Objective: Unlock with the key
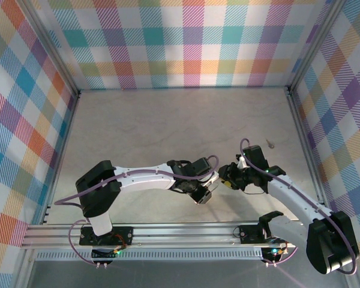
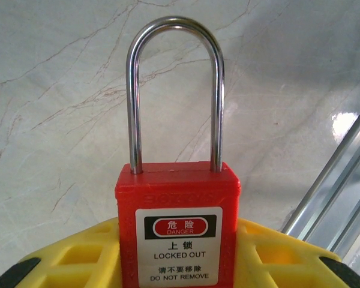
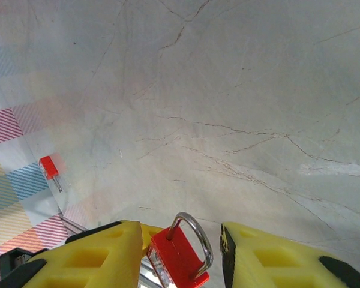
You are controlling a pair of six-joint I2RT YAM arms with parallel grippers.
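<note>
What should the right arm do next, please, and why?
Probably close the right gripper on the padlock's red body: it is open, with the body between its fingers, while the left gripper already holds the padlock, shackle shut.

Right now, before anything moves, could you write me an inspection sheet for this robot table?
Surface: pale marble-look tabletop, no spills seen.
Job's things: red plastic padlock with steel shackle, closed, labelled LOCKED OUT; small red-headed metal piece by a wall's foot, possibly the key.
Clutter: none seen on the table.
Grippers: left gripper shut on the padlock's body; right gripper open, its yellow fingers flanking the padlock.
Cables: purple cables looping along both arms.
Surroundings: multicoloured plaid walls on three sides; aluminium rail at the near edge.
</note>
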